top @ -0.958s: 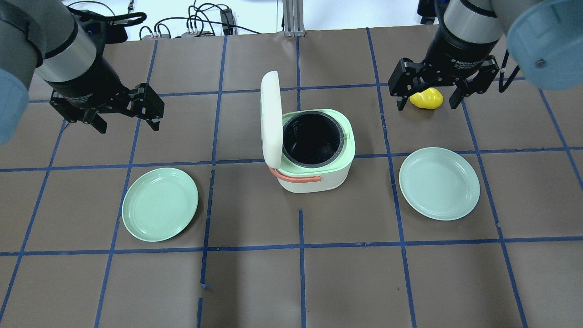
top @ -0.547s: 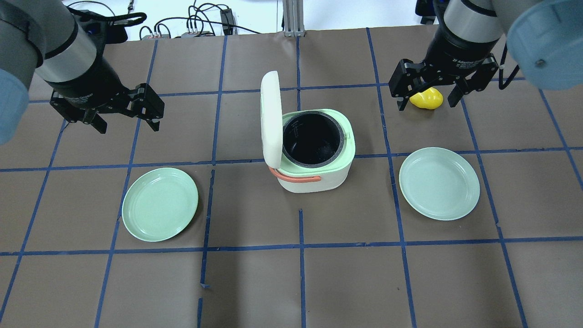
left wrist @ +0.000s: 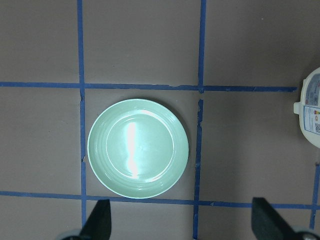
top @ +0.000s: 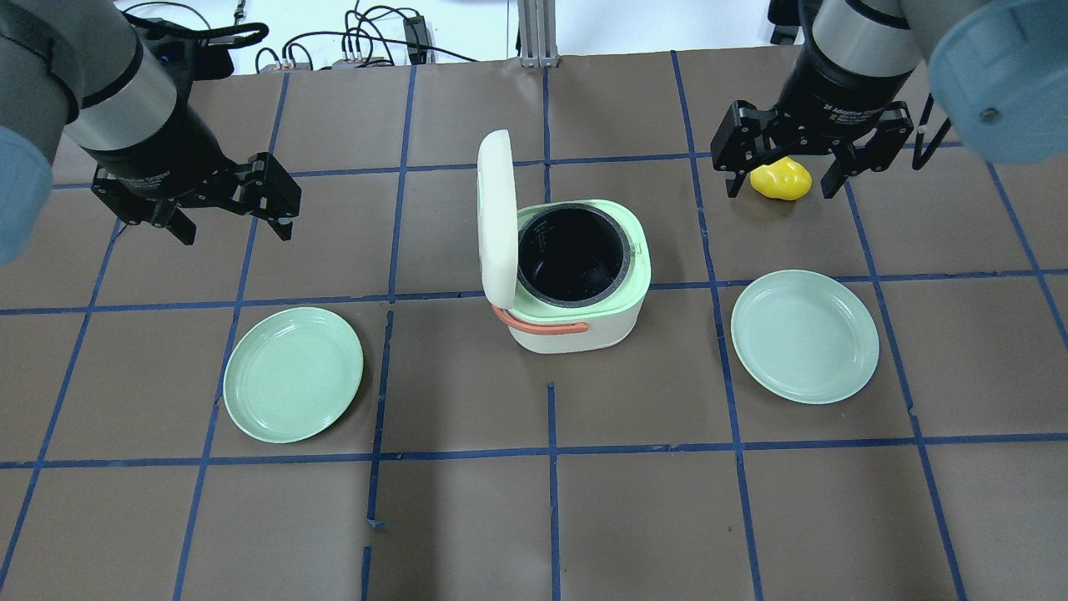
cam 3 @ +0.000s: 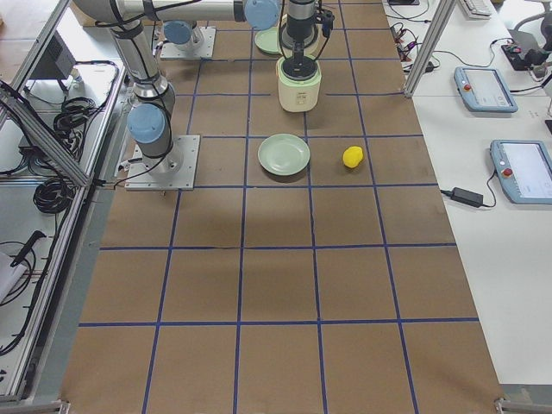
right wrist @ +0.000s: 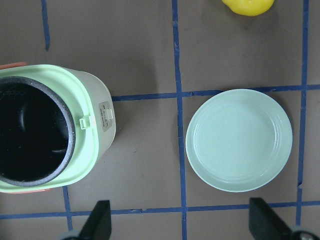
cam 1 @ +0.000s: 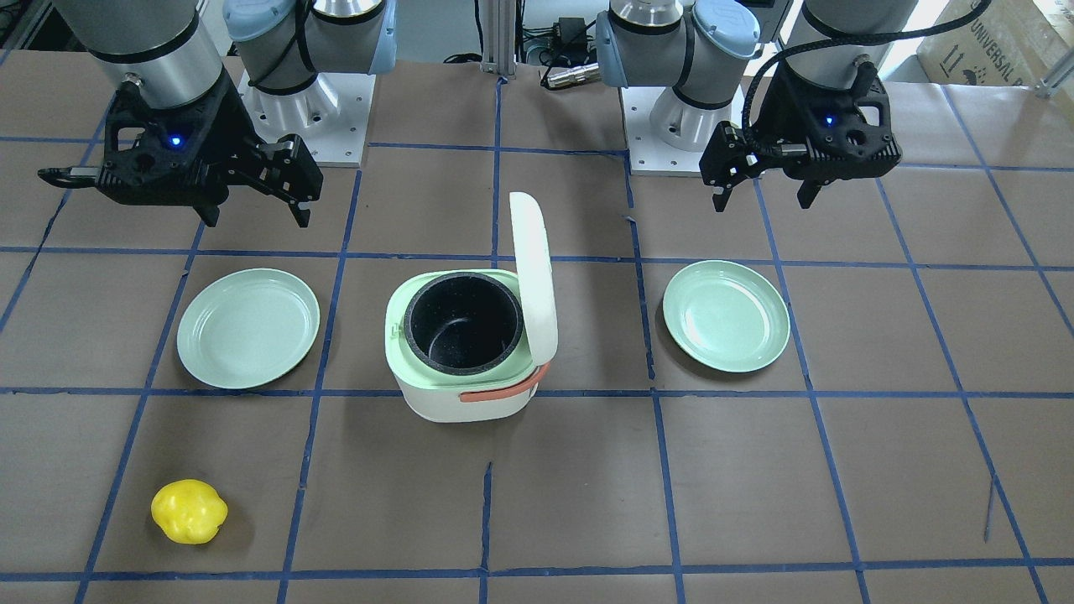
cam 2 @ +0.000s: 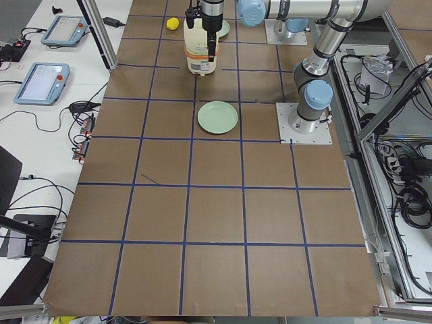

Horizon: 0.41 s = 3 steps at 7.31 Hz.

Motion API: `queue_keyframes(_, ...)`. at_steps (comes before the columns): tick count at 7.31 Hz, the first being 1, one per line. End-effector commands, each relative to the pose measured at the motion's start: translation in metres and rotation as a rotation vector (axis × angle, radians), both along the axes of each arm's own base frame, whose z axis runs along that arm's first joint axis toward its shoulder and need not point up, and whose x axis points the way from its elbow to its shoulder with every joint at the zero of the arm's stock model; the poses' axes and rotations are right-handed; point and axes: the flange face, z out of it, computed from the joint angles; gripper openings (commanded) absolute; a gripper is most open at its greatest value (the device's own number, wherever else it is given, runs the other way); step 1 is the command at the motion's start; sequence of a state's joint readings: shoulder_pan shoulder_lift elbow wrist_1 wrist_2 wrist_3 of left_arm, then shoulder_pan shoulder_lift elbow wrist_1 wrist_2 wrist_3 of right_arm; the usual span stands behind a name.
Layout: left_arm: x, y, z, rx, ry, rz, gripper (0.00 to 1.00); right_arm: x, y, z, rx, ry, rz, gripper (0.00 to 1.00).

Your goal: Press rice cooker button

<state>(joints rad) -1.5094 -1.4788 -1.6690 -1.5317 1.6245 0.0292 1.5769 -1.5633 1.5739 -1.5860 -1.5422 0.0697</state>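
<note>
The white rice cooker (top: 584, 332) stands mid-table with its salmon strap handle (top: 546, 327) down and its lid (top: 495, 217) raised upright. The black pot (top: 571, 255) looks empty inside the pale green rim. A small button panel (right wrist: 105, 116) on the cooker's side shows in the right wrist view. My left gripper (top: 234, 227) is open and empty, in the air to the cooker's left. My right gripper (top: 782, 192) is open and empty, in the air to the cooker's right, above a green plate. Neither gripper touches the cooker.
One green plate (top: 292, 374) lies to the cooker's left below my left gripper (left wrist: 182, 227). Another green plate (top: 805, 335) lies to its right. The yellow object (cam 1: 189, 512) rests on the brown paper with blue tape grid. Cables lie beyond the far edge.
My right gripper has stayed in place. The left arm, the cooker and the plates have not moved.
</note>
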Motion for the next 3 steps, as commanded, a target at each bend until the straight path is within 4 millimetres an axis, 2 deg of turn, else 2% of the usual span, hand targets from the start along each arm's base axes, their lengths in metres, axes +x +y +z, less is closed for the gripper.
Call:
queue_keyframes(1,0.0000,-0.0001,0.0001,-0.001,0.000,0.000,1.00,-0.0005,-0.0002,0.0001,-0.001,0.005,-0.015,0.96)
queue_keyframes(3,0.0000,-0.0001,0.0001,-0.001,0.000,0.000,1.00,-0.0007,-0.0009,-0.0011,-0.001,0.007,-0.015,0.96)
